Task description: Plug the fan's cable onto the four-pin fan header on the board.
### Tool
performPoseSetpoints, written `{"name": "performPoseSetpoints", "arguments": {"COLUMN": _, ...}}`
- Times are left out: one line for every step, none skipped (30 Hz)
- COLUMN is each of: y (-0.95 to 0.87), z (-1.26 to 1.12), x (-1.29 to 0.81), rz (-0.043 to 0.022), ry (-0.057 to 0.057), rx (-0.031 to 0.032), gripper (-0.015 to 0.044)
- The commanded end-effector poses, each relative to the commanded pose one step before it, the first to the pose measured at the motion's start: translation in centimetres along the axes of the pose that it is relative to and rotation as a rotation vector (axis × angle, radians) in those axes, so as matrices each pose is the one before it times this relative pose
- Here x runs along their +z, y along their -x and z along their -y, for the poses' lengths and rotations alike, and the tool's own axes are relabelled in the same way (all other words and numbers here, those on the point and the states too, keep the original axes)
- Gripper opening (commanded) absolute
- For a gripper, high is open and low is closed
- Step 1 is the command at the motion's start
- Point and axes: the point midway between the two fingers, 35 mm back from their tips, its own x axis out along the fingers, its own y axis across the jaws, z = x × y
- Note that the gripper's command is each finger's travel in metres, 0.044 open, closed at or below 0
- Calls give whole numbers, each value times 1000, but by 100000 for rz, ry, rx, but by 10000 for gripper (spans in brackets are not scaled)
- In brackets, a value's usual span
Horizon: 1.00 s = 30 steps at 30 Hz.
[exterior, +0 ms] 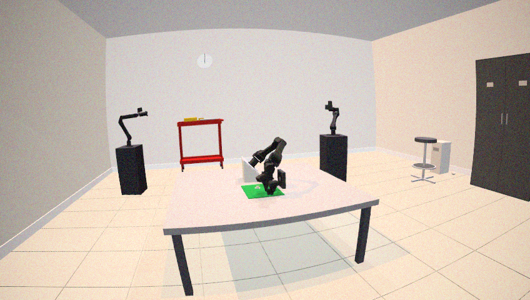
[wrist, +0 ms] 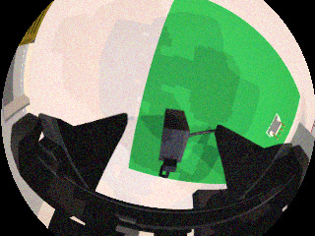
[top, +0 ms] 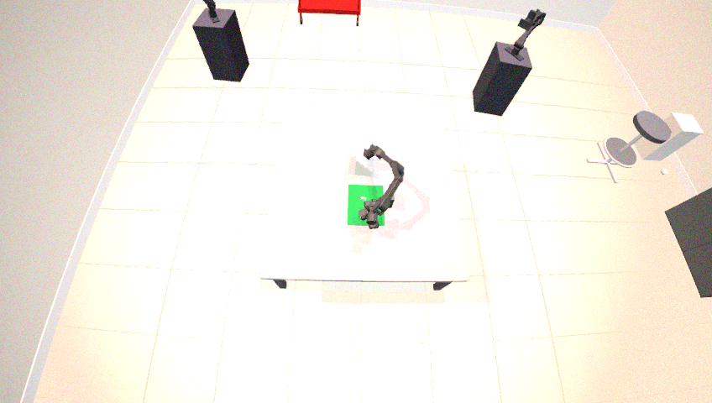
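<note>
The fingers are standing nearly fully apart and gripping nothing, their two dark tips framing the dark plug in the wrist view without touching it. The plug is lying on the green board near that board's lower edge, and a thin cable is running from it toward the right, where the far finger is cutting it off from view. The small pale fan header is sitting at the board's right edge, too small for its pins to be counted. The board is resting on the pale tabletop; in the top and exterior views the arm is hiding the plug.
</note>
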Motion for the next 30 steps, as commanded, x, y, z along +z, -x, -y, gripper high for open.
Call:
{"name": "performPoseSetpoints", "arguments": {"y": 103, "z": -31, "x": 40, "rz": 61, "ry": -94, "rx": 177, "gripper": 361}}
{"name": "performPoseSetpoints", "arguments": {"y": 0, "z": 0, "x": 0, "rz": 0, "ry": 0, "rx": 0, "gripper": 335}}
{"name": "performPoseSetpoints", "arguments": {"y": 0, "z": 0, "x": 0, "rz": 0, "ry": 0, "rx": 0, "gripper": 309}}
{"name": "performPoseSetpoints", "arguments": {"y": 0, "z": 0, "x": 0, "rz": 0, "ry": 0, "rx": 0, "gripper": 282}}
{"name": "performPoseSetpoints", "arguments": {"y": 0, "z": 0, "x": 0, "rz": 0, "ry": 0, "rx": 0, "gripper": 256}}
{"name": "performPoseSetpoints", "arguments": {"y": 0, "z": 0, "x": 0, "rz": 0, "ry": 0, "rx": 0, "gripper": 230}}
{"name": "performPoseSetpoints", "arguments": {"y": 0, "z": 0, "x": 0, "rz": 0, "ry": 0, "rx": 0, "gripper": 204}}
{"name": "performPoseSetpoints", "arguments": {"y": 0, "z": 0, "x": 0, "rz": 0, "ry": 0, "rx": 0, "gripper": 177}}
{"name": "performPoseSetpoints", "arguments": {"y": 0, "z": 0, "x": 0, "rz": 0, "ry": 0, "rx": 0, "gripper": 151}}
{"name": "performPoseSetpoints", "arguments": {"y": 0, "z": 0, "x": 0, "rz": 0, "ry": 0, "rx": 0, "gripper": 125}}
{"name": "performPoseSetpoints", "arguments": {"y": 0, "z": 0, "x": 0, "rz": 0, "ry": 0, "rx": 0, "gripper": 99}}
{"name": "performPoseSetpoints", "arguments": {"y": 0, "z": 0, "x": 0, "rz": 0, "ry": 0, "rx": 0, "gripper": 72}}
{"name": "performPoseSetpoints", "arguments": {"y": 0, "z": 0, "x": 0, "rz": 0, "ry": 0, "rx": 0, "gripper": 46}}
{"name": "performPoseSetpoints", "arguments": {"y": 0, "z": 0, "x": 0, "rz": 0, "ry": 0, "rx": 0, "gripper": 20}}
{"name": "performPoseSetpoints", "arguments": {"y": 0, "z": 0, "x": 0, "rz": 0, "ry": 0, "rx": 0, "gripper": 0}}
{"name": "performPoseSetpoints", "arguments": {"y": 0, "z": 0, "x": 0, "rz": 0, "ry": 0, "rx": 0, "gripper": 0}}
{"name": "performPoseSetpoints", "arguments": {"y": 0, "z": 0, "x": 0, "rz": 0, "ry": 0, "rx": 0, "gripper": 0}}
{"name": "performPoseSetpoints", "arguments": {"y": 272, "z": -13, "x": 14, "rz": 5, "ry": -51, "rx": -2, "gripper": 0}}
{"name": "performPoseSetpoints", "arguments": {"y": 818, "z": -28, "x": 35, "rz": 3, "ry": -155, "rx": -4, "gripper": 0}}
{"name": "performPoseSetpoints", "arguments": {"y": 1371, "z": -11, "x": 34, "rz": -32, "ry": -260, "rx": 3, "gripper": 0}}
{"name": "performPoseSetpoints", "arguments": {"y": 1378, "z": 34, "x": 3, "rz": -78, "ry": -263, "rx": 16, "gripper": 0}}
{"name": "performPoseSetpoints", "arguments": {"y": 829, "z": 42, "x": -14, "rz": -69, "ry": -158, "rx": 17, "gripper": 0}}
{"name": "performPoseSetpoints", "arguments": {"y": 277, "z": 18, "x": -7, "rz": -27, "ry": -53, "rx": 7, "gripper": 0}}
{"name": "performPoseSetpoints", "arguments": {"y": 0, "z": 0, "x": 0, "rz": 0, "ry": 0, "rx": 0, "gripper": 0}}
{"name": "performPoseSetpoints", "arguments": {"y": 0, "z": 0, "x": 0, "rz": 0, "ry": 0, "rx": 0, "gripper": 0}}
{"name": "performPoseSetpoints", "arguments": {"y": 0, "z": 0, "x": 0, "rz": 0, "ry": 0, "rx": 0, "gripper": 0}}
{"name": "performPoseSetpoints", "arguments": {"y": 0, "z": 0, "x": 0, "rz": 0, "ry": 0, "rx": 0, "gripper": 0}}
{"name": "performPoseSetpoints", "arguments": {"y": -87, "z": 68, "x": 201, "rz": 5, "ry": 0, "rx": -2, "gripper": 0}}
{"name": "performPoseSetpoints", "arguments": {"y": 20, "z": 133, "x": 43, "rz": 18, "ry": -320, "rx": -8, "gripper": 0}}
{"name": "performPoseSetpoints", "arguments": {"y": 58, "z": 404, "x": 128, "rz": 54, "ry": -960, "rx": -23, "gripper": 0}}
